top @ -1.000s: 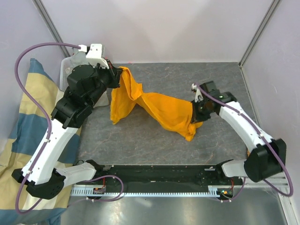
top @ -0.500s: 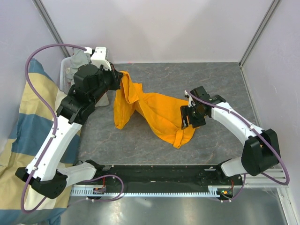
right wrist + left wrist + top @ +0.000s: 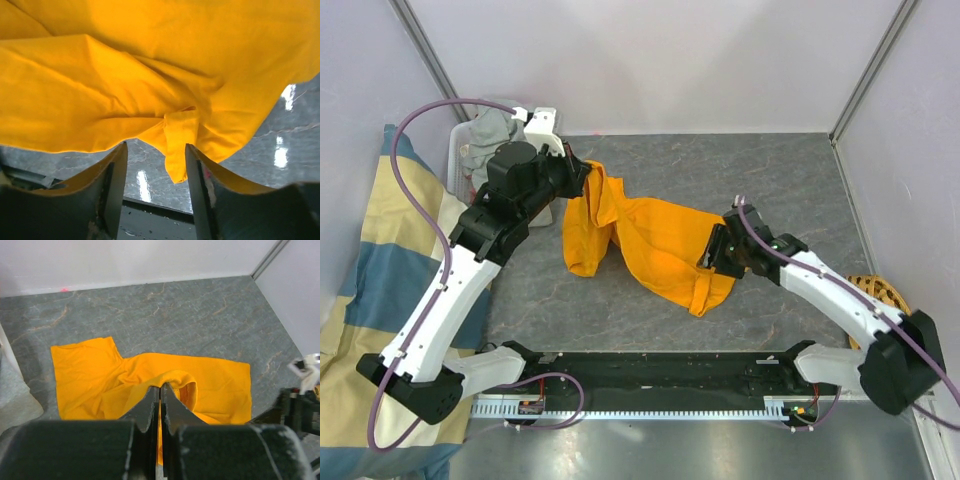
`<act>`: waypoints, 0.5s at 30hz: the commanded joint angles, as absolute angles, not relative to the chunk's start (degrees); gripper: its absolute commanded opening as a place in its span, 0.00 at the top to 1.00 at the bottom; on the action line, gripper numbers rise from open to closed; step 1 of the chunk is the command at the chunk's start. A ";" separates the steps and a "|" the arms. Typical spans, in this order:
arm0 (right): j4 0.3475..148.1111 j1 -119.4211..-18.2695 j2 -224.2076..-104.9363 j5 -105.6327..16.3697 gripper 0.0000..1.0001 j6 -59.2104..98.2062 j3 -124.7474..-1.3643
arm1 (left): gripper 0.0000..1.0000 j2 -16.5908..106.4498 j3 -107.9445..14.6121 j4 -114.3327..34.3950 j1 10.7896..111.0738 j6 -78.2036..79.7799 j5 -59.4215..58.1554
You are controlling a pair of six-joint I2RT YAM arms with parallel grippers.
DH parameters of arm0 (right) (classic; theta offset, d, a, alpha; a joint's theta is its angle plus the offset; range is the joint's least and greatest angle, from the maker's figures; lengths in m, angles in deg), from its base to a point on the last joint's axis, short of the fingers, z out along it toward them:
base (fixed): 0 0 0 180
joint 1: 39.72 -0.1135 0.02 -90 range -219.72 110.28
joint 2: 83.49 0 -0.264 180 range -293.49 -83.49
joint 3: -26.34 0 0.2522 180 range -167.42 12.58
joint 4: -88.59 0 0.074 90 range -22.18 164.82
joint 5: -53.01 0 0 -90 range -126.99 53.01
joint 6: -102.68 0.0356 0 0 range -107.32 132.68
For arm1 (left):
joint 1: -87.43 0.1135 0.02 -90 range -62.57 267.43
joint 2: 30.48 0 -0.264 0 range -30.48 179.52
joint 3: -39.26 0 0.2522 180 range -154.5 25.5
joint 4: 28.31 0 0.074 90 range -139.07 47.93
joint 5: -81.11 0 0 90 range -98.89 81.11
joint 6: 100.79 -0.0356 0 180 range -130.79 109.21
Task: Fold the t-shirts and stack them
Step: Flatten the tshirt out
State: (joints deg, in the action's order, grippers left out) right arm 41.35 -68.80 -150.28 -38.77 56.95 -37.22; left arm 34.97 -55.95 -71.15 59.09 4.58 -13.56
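Note:
The orange t-shirt point(image 3: 650, 245) lies crumpled across the middle of the table, its left end lifted. My left gripper point(image 3: 588, 177) is shut on that raised fold; the left wrist view shows the jaws point(image 3: 161, 386) pinching orange cloth point(image 3: 95, 375). My right gripper point(image 3: 715, 252) is at the shirt's right edge, open. In the right wrist view a loose corner of the shirt point(image 3: 177, 150) hangs between the spread fingers point(image 3: 117, 170) without being pinched. A grey t-shirt point(image 3: 492, 128) sits bunched in a bin at the back left.
The white bin point(image 3: 458, 165) stands in the back-left corner. A cream-and-blue cloth point(image 3: 375, 260) drapes off the table's left side. A tan woven disc point(image 3: 876, 293) lies at the right edge. Grey marbled table point(image 3: 790, 175) is walled on three sides.
My right gripper opened and let go of the shirt's right end, which dropped onto the table. The right arm then swung lower and leftward. The left gripper kept its hold, shifting slightly right.

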 commanded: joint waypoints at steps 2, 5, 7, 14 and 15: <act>46.26 -75.39 -158.10 -29.27 0.39 64.10 -37.69 | 0.98 33.33 -54.83 -67.82 59.39 6.44 -11.53; 46.09 -78.82 -162.23 -24.52 0.38 64.80 -39.71 | 0.98 32.89 -54.30 -67.74 59.48 6.44 -11.44; 45.82 -80.84 -164.52 -21.63 0.39 65.76 -40.77 | 0.98 32.37 -53.86 -67.82 59.48 6.26 -11.53; 43.54 -85.33 -169.18 -15.29 0.39 67.97 -43.05 | 0.98 31.40 -53.07 -68.09 59.83 5.64 -11.62; 43.01 -86.20 -170.32 -14.59 0.40 68.14 -43.40 | 0.98 31.40 -53.07 -68.09 59.92 5.56 -11.53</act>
State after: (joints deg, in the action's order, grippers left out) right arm 44.19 -84.19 -167.76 -21.20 65.81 -40.09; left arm 32.85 -53.08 -70.41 59.36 4.89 -12.73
